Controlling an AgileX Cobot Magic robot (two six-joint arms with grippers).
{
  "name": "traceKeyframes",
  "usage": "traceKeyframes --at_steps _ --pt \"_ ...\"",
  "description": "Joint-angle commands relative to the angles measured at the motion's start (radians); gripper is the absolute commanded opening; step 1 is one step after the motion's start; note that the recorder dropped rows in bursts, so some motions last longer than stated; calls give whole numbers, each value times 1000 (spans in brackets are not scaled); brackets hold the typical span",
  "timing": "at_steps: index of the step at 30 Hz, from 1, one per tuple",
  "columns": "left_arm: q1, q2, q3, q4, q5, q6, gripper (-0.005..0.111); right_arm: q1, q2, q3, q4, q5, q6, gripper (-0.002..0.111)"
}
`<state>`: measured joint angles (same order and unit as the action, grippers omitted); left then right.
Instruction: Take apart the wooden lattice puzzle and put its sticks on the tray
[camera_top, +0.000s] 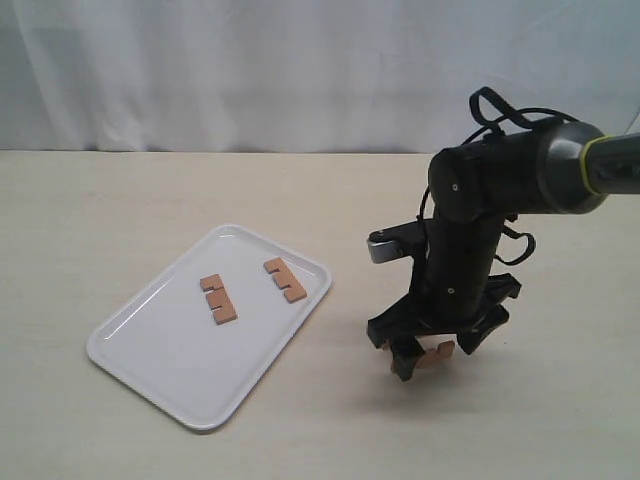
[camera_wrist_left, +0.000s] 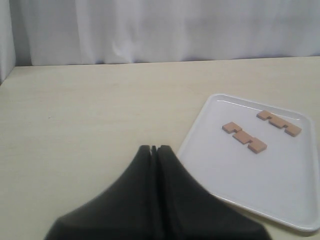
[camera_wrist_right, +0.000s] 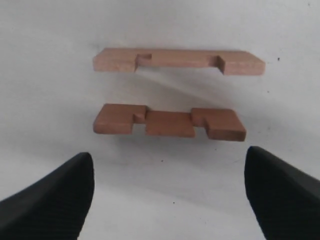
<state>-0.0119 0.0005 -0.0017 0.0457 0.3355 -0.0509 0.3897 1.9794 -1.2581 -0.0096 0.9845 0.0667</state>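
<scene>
The lattice puzzle is no longer joined. Two notched light-brown sticks (camera_top: 218, 298) (camera_top: 285, 280) lie apart on the white tray (camera_top: 170, 340), which the left wrist view also shows as tray (camera_wrist_left: 250, 185) with both sticks (camera_wrist_left: 244, 137) (camera_wrist_left: 279, 122). Two more sticks (camera_wrist_right: 178, 60) (camera_wrist_right: 169, 123) lie side by side on the table, not touching. My right gripper (camera_wrist_right: 167, 200) is open just short of them, low over the table (camera_top: 432, 348), where one stick (camera_top: 441, 353) peeks out. My left gripper (camera_wrist_left: 154, 149) is shut and empty, held high over the table.
The beige table (camera_top: 120, 200) runs back to a white curtain (camera_top: 250, 70). The right arm's dark body (camera_top: 470, 230) stands right of the tray. The left arm does not appear in the exterior view.
</scene>
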Motion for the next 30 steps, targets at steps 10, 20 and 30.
traceKeyframes --at_steps 10,20,30 --pt "-7 0 2 -2 -12 1 0 -4 -16 17 3 -79 41 77" --pt "-7 0 2 -2 -12 1 0 -4 -12 17 22 -101 61 77" --pt "-7 0 2 -2 -12 1 0 -4 52 17 23 -99 61 77"
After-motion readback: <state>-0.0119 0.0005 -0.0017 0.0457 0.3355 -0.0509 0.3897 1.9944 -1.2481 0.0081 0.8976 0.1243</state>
